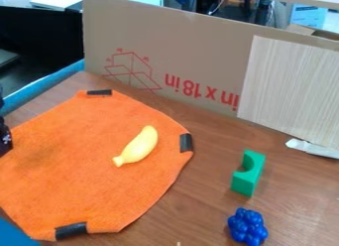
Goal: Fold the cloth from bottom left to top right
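Observation:
The orange cloth lies spread out and unfolded on the brown table, at the left and middle of the camera view. Strips of black tape mark its edge at the top, right and bottom. A yellow toy banana rests on the right half of the cloth. At the far left edge of the view, a black part of the gripper shows beside the cloth's left side; the rest is cut off by the frame.
Right of the cloth, a green arch block and a blue grape cluster sit on the table. A cardboard wall stands along the back, with a crumpled white piece at its foot. Blue material shows at bottom left.

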Controlling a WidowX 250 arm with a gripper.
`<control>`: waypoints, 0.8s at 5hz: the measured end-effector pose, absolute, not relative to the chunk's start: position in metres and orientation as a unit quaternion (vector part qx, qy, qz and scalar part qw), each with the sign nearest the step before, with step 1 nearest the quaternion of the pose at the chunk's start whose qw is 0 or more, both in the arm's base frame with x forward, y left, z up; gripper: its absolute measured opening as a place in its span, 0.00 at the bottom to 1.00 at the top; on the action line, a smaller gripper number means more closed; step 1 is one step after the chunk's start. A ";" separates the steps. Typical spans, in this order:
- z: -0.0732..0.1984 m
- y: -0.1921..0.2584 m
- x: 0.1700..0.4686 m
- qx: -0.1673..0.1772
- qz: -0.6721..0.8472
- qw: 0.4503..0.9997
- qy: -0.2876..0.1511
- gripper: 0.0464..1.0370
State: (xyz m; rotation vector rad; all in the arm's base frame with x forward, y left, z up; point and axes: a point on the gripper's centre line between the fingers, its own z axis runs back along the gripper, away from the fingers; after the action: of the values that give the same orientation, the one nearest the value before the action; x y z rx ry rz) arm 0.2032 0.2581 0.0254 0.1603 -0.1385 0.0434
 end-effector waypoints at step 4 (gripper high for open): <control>-0.006 0.284 0.198 0.050 0.063 0.996 -0.050 0.63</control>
State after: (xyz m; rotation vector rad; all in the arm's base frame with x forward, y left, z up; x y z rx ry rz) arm 0.1983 0.2845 -0.0059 0.0999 -0.0992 0.1263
